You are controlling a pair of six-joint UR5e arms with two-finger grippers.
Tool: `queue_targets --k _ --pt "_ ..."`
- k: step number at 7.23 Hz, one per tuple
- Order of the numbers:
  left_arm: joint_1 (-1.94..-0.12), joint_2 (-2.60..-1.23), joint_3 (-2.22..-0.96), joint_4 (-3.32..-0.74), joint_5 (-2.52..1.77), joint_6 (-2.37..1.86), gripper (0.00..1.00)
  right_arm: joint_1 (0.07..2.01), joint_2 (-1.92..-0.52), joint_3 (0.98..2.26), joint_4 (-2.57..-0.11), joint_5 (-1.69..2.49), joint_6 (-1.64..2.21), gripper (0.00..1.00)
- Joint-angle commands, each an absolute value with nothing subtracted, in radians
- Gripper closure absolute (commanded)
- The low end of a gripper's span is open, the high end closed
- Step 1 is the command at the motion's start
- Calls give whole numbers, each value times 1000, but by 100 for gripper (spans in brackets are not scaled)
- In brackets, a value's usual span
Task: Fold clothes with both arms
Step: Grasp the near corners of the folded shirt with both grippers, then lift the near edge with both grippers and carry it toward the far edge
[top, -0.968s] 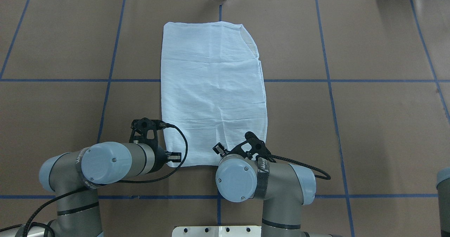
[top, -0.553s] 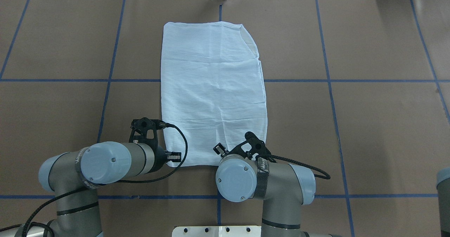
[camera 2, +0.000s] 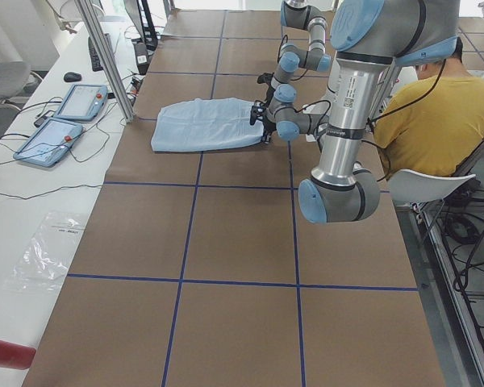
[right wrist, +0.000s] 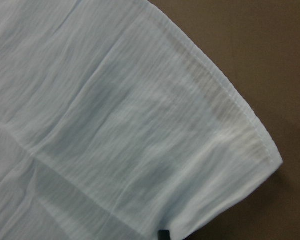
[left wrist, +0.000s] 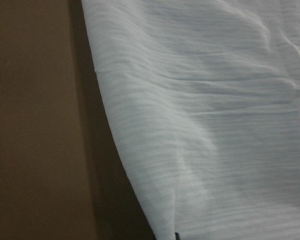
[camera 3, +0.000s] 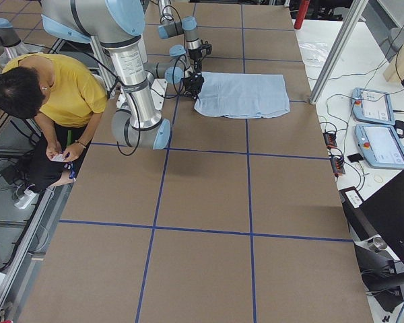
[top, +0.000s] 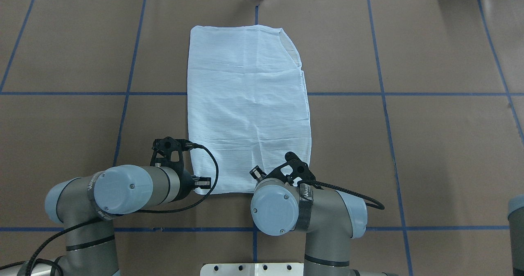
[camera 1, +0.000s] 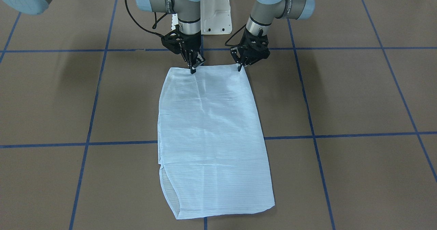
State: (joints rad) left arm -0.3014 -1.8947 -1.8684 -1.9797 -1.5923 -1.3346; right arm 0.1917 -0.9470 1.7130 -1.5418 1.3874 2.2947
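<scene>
Pale-blue shirt (top: pixel 247 104) is folded into a long rectangle, flat on the brown tabletop (top: pixel 442 145); it runs straight out away from both sets of jaws, w/ its near short edge right at their tips. Left arm (top: pixel 131 188) has its jaws on the near corner on its own side; from the front cam they look pinched together on the hem there. Right arm (top: pixel 303 210) has its jaws further in along that same edge, short of the corner on its own side, also clenched on the fabric afaict; both sets point down. Wrist cams: only a bit of black fingertip (right wrist: pixel 162 234) at the bottom, cloth spreading out ahead of it, bare tabletop off to one side. Far end of the shirt, opposite the jaws, has a curved corner on the right arm's side; blue tape lines (top: pixel 409 93) cross under the cloth partway out from the jaws. Person in a yellow top (camera 2: pixel 423 121) sits behind the arms in the side cams.
</scene>
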Motion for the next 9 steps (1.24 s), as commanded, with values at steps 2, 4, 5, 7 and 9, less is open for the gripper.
queue_targets --k 2,4,5,7,9 --pt "-301 -1905 -1905 -1979 -1601 -1333 100 204 -965 1783 -1555 1381 2281 100" --pt "-299 -1894 -2033 -1924 -1608 -1336 100 198 -1038 1990 -1660 1381 2283 100" --pt "-288 -1898 -2136 -1826 -1630 -1339 100 160 -1039 2108 -1789 1379 2290 100" --pt "-250 -1905 -2358 -1619 -1657 -1379 100 108 -1022 2296 -1978 1358 2295 100" --pt "-255 -1966 -2447 -1487 -1690 -1379 100 115 -985 2342 -2039 1358 2289 100"
